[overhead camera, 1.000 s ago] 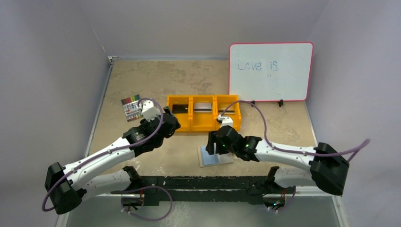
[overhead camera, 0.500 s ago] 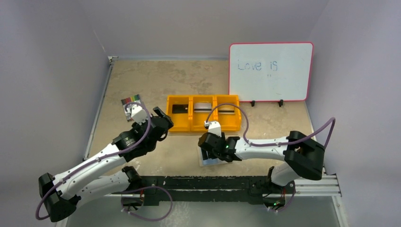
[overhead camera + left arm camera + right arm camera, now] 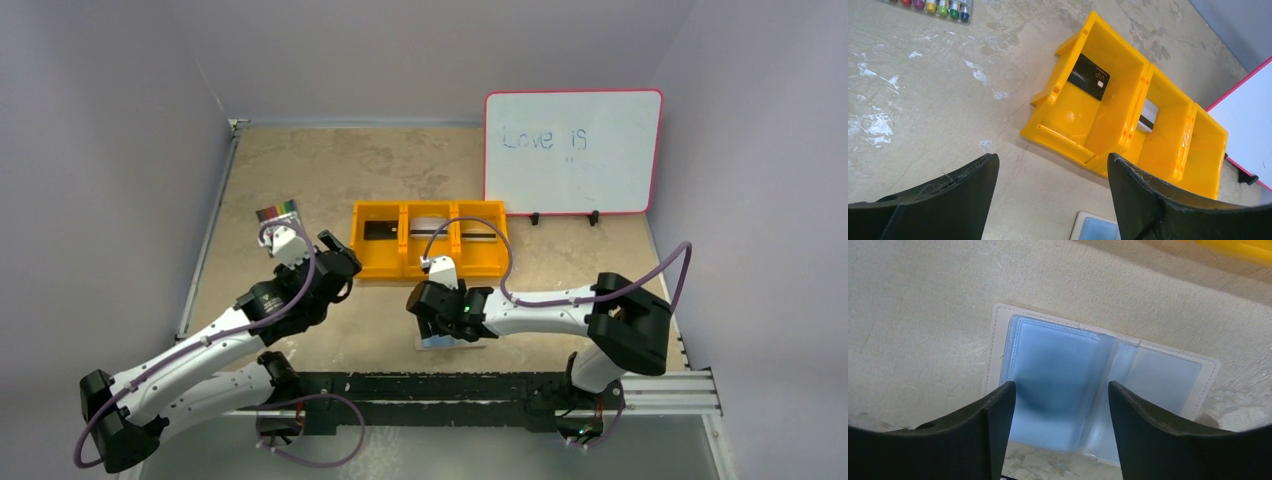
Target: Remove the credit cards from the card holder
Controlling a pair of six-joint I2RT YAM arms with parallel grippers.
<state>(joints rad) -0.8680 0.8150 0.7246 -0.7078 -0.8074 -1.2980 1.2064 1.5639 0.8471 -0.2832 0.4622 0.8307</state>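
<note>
The card holder (image 3: 1148, 375) lies opened flat on the tabletop (image 3: 923, 100), just in front of the orange tray, its 2 light blue inner panels facing up inside a pale beige border. The right gripper (image 3: 1060, 387) stands directly over it, its 2 fingers spread apart above the left panel with nothing between them; whether the tips touch the panel cannot be told. The orange tray (image 3: 1063, 142) has 3 compartments. A black card marked VIP (image 3: 1089, 77) leans in the left one, and a card with a dark stripe (image 3: 1147, 116) sits in the middle one. The left gripper (image 3: 1053, 160) hangs above bare table beside the tray's left end, fingers wide apart and empty. A pack of coloured markers (image 3: 943, 7) lies further left, and a pink-framed whiteboard (image 3: 572, 152) stands behind the tray to the right.
</note>
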